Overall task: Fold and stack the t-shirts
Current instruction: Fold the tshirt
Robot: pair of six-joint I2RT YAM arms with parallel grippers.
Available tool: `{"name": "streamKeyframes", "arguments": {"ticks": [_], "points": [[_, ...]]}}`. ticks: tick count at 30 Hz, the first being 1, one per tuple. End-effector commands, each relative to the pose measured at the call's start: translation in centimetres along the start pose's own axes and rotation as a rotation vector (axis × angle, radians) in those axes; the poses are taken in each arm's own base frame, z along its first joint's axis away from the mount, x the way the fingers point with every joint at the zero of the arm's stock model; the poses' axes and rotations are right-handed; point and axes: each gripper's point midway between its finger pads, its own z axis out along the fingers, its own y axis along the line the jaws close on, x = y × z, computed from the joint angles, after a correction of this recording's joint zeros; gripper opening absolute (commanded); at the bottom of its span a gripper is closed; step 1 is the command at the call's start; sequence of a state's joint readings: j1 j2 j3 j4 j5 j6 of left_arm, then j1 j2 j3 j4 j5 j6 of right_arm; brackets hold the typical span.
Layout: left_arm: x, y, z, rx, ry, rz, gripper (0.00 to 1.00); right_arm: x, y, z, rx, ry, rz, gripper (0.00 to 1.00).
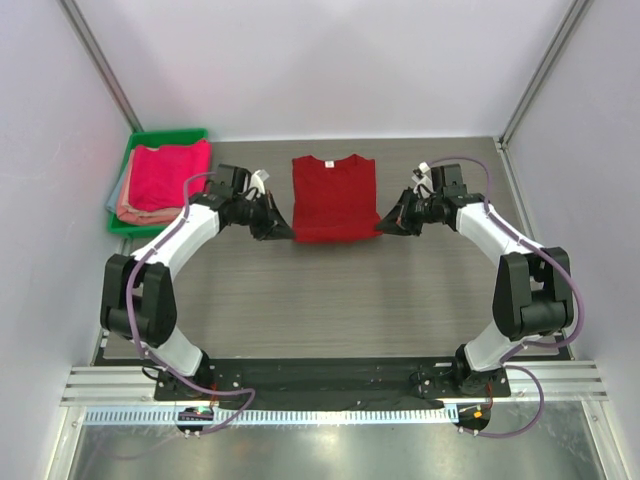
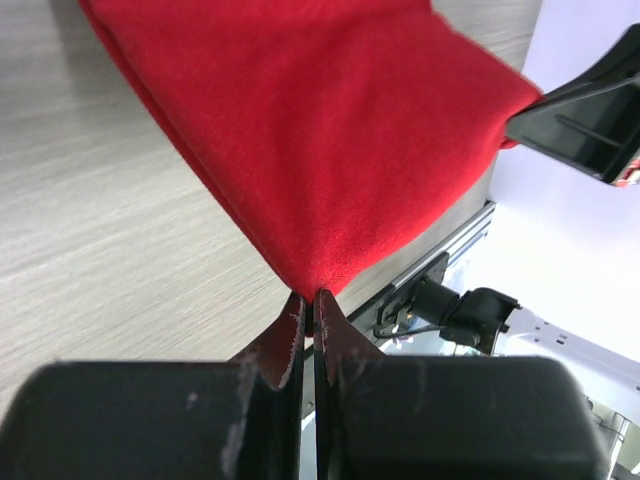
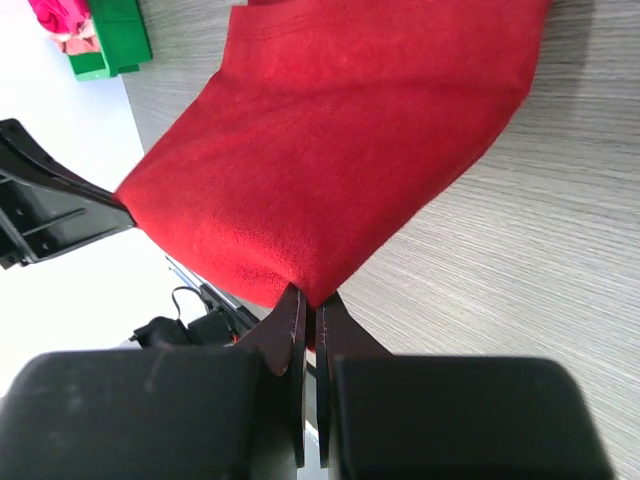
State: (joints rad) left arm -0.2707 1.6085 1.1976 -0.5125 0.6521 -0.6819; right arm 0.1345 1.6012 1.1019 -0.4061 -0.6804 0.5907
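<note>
A deep red t-shirt lies at the back middle of the table, collar away from me, its sides folded in. My left gripper is shut on the shirt's near left corner. My right gripper is shut on the near right corner. Both corners are lifted a little off the table, and the cloth hangs taut between the grippers. Folded bright pink, salmon and grey t-shirts lie stacked in the tray at the back left.
The green plastic tray stands at the back left corner, also small in the right wrist view. White walls close the back and sides. The wood-grain table ends at a metal rail by the arm bases.
</note>
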Motion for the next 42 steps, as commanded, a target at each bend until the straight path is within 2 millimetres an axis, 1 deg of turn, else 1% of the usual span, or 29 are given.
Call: {"name": "streamKeyframes", "arguments": {"ticks": [1, 3, 7, 10, 11, 13, 17, 18, 20, 21, 23, 24, 25, 26, 27, 28, 29, 30, 31, 32, 33, 34, 35, 36, 37, 38, 39, 41, 42], "points": [[0.5, -1.1, -1.0, 0.039, -0.015, 0.007, 0.00, -1.3, 1.7, -1.1, -0.030, -0.035, -0.063, 0.02], [0.4, -1.3, -1.1, 0.041, -0.028, 0.010, 0.00, -2.0, 1.9, -1.0, -0.030, -0.048, -0.072, 0.02], [-1.6, -1.5, -1.0, 0.032, -0.070, 0.023, 0.00, -3.6, 2.4, -0.4, -0.040, -0.064, -0.090, 0.02], [-4.6, -1.9, -0.1, 0.029, -0.107, 0.049, 0.00, -5.6, 2.8, 0.5, -0.048, -0.086, -0.106, 0.02], [-6.5, -3.2, -0.5, 0.045, -0.141, 0.088, 0.00, -6.3, 2.4, 1.3, -0.045, -0.087, -0.112, 0.01], [-8.2, -2.2, 1.0, 0.006, -0.138, 0.103, 0.00, -8.2, 3.0, 1.6, -0.052, -0.115, -0.141, 0.02], [-12.4, -2.1, 2.8, -0.030, -0.172, 0.204, 0.00, -11.6, 2.9, 3.4, -0.060, -0.142, -0.164, 0.01], [-13.8, -3.0, 2.5, -0.023, -0.198, 0.234, 0.00, -13.0, 3.1, 4.1, -0.066, -0.153, -0.174, 0.02], [-15.3, -1.4, 4.1, -0.063, -0.196, 0.246, 0.00, -14.7, 2.9, 4.9, -0.067, -0.168, -0.187, 0.01], [-16.8, -2.3, 3.9, -0.052, -0.226, 0.281, 0.00, -16.3, 2.7, 5.7, -0.068, -0.183, -0.199, 0.01], [-18.5, -0.8, 5.1, -0.089, -0.241, 0.288, 0.00, -17.9, 2.8, 6.6, -0.073, -0.199, -0.212, 0.02], [-19.4, -0.7, 5.2, -0.094, -0.261, 0.305, 0.00, -19.5, 3.7, 6.5, -0.090, -0.231, -0.242, 0.01], [-21.2, -1.6, 4.7, -0.090, -0.309, 0.336, 0.00, -20.1, 2.6, 7.9, -0.078, -0.224, -0.232, 0.02], [-22.1, -0.2, 5.9, -0.113, -0.309, 0.332, 0.00, -20.8, 2.3, 8.5, -0.079, -0.230, -0.235, 0.02], [-22.8, 0.1, 6.1, -0.125, -0.319, 0.336, 0.00, -22.2, 3.4, 8.2, -0.095, -0.265, -0.265, 0.02], [-24.6, -0.8, 5.6, -0.118, -0.365, 0.379, 0.00, -22.6, 2.2, 9.8, -0.090, -0.257, -0.256, 0.02], [-25.6, -0.3, 5.7, -0.136, -0.390, 0.386, 0.00, -23.3, 2.2, 10.1, -0.089, -0.272, -0.264, 0.02], [-26.3, 0.8, 6.9, -0.148, -0.391, 0.387, 0.00, -24.7, 3.4, 9.8, -0.108, -0.308, -0.295, 0.02], [-27.0, 0.8, 7.0, -0.150, -0.406, 0.403, 0.00, -25.3, 3.3, 10.3, -0.110, -0.316, -0.306, 0.03], [-28.4, -0.3, 6.5, -0.136, -0.456, 0.435, 0.00, -25.5, 2.1, 11.8, -0.102, -0.308, -0.301, 0.03], [-28.9, 0.7, 7.5, -0.149, -0.457, 0.438, 0.00, -27.0, 3.5, 11.5, -0.127, -0.349, -0.341, 0.04], [-29.5, 0.9, 7.7, -0.155, -0.474, 0.447, 0.00, -27.5, 3.7, 12.0, -0.132, -0.360, -0.356, 0.07], [-30.5, 0.3, 7.4, -0.148, -0.513, 0.469, 0.00, -27.5, 2.6, 13.7, -0.124, -0.352, -0.359, 0.11], [-31.0, 1.1, 7.9, -0.175, -0.531, 0.466, 0.06, -28.6, 3.6, 13.5, -0.125, -0.395, -0.384, 0.18], [-31.4, 1.2, 8.1, -0.188, -0.550, 0.472, 0.17, -28.9, 4.0, 13.7, -0.134, -0.413, -0.399, 0.35], [-32.0, 1.1, 7.9, -0.196, -0.579, 0.480, 0.36, -28.7, 3.6, 14.6, -0.135, -0.410, -0.395, 0.41], [-32.5, 1.4, 7.7, -0.223, -0.603, 0.477, 0.43, -28.9, 4.4, 14.5, -0.153, -0.421, -0.405, 0.56], [-32.8, 1.1, 7.2, -0.248, -0.626, 0.478, 0.61, -29.3, 5.3, 13.8, -0.170, -0.437, -0.418, 0.64], [-32.8, 1.4, 6.7, -0.278, -0.637, 0.467, 0.66, -29.6, 6.2, 12.6, -0.188, -0.447, -0.443, 0.68]]}}
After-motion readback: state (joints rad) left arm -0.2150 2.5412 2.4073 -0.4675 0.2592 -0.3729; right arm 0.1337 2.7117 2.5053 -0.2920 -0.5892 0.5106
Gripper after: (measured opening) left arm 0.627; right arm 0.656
